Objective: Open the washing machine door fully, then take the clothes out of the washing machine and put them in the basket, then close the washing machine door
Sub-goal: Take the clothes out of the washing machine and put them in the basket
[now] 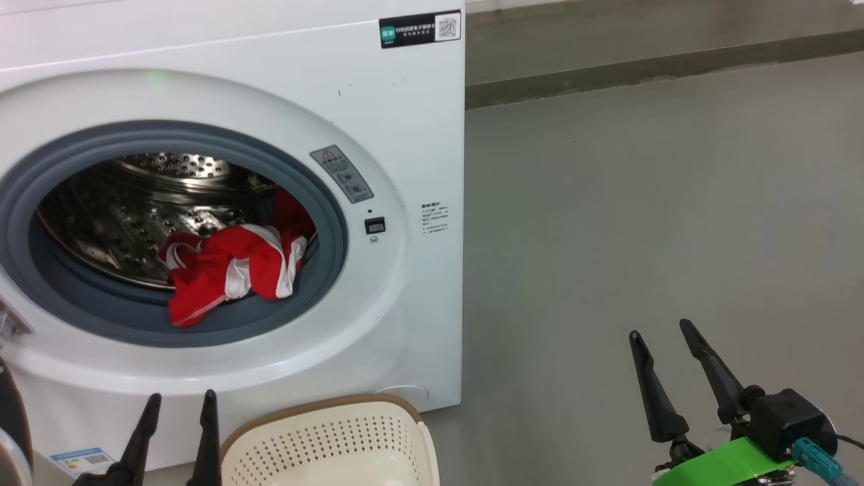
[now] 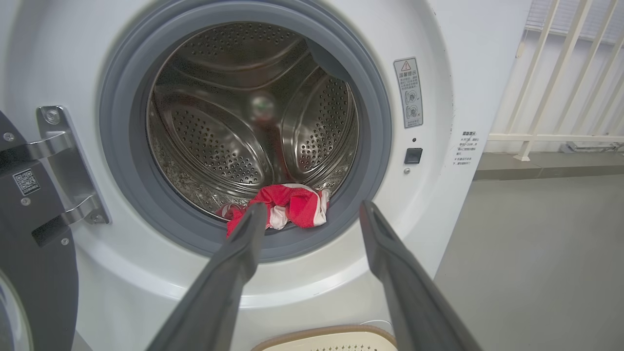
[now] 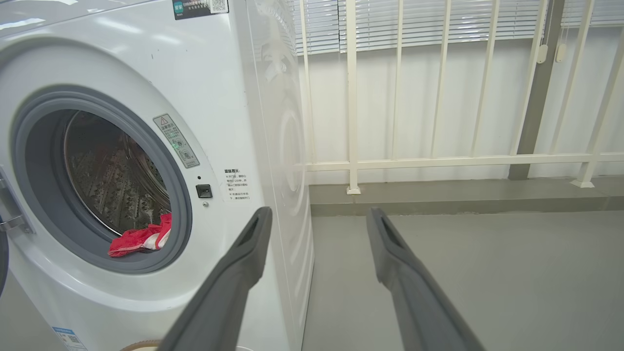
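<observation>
Red cloth with white trim: the clothes point(image 1: 229, 270), bunched at the front of the steel drum point(image 2: 219, 122) and partly draped over the grey rubber ring point(image 1: 101, 314) of the washing machine point(image 1: 405, 101). Washing machine door point(image 2: 29, 253) swung wide on its hinge point(image 2: 63, 170) at the left, so the opening step apparently done and the taking-out probably the step in hand. Basket point(image 1: 317, 407) on the floor point(image 1: 641, 202) directly below the opening.

Left gripper point(image 1: 182, 398) low in front of the machine, just beside the basket, fingers spread apart and holding nothing, aimed at the bundle in the left wrist view. Right gripper point(image 1: 660, 329) well off to the right over the floor, likewise spread and holding nothing.

For a clean pick:
- Go in with the left, fingers wide, passing over the ring and not into it.
- Straddle the thickest knot of the bundle, not a loose edge, and close fully before pulling.
- Draw out and slightly up to clear the lip, watching for a trailing end snagging on the ring.
- Lower straight down into the basket.
- Afterwards, look into the drum for any piece left at the back.
</observation>
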Robot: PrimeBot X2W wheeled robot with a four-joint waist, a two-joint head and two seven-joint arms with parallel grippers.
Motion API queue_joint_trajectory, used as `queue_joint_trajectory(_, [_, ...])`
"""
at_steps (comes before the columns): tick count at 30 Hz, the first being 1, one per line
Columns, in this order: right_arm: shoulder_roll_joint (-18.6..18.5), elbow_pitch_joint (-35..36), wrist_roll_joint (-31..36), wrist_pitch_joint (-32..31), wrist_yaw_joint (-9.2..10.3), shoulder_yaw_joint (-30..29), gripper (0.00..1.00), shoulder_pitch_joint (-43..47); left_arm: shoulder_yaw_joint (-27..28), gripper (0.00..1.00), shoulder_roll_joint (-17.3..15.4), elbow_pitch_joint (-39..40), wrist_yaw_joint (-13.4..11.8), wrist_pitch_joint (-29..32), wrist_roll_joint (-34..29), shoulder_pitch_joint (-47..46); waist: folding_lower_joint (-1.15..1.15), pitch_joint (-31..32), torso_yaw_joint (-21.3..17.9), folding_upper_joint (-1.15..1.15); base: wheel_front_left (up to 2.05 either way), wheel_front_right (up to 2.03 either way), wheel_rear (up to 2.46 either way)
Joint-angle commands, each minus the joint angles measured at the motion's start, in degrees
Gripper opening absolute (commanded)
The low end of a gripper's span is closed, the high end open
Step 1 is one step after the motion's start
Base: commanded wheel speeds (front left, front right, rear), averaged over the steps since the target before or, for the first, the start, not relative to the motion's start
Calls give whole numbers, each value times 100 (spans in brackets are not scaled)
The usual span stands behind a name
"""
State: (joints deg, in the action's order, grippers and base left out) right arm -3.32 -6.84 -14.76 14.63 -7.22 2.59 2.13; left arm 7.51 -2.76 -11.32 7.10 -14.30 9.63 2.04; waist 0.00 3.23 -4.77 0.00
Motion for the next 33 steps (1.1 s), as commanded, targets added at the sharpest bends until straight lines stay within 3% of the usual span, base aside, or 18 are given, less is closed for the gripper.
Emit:
queue_joint_trajectory(1, [-73,139,-84,37,-26,144,100,-211,164,100,-45,131,32,-70,-30,-230,0,3,1,0,0,0,0])
queue_joint_trajectory(17, [-112,136,-116,37,-26,199,100,-197,145,100,-29,68,36,-70,12,-284,0,-63,40,0,0,0,0])
queue_joint_trajectory(28, [-94,171,-123,37,-26,214,100,-271,177,100,-32,-181,36,-70,104,-695,0,-391,135,0,0,0,0])
queue_joint_trajectory(33, [-75,248,-116,37,-26,140,100,-433,234,100,-64,-310,34,-70,104,-1107,0,-824,148,0,0,0,0])
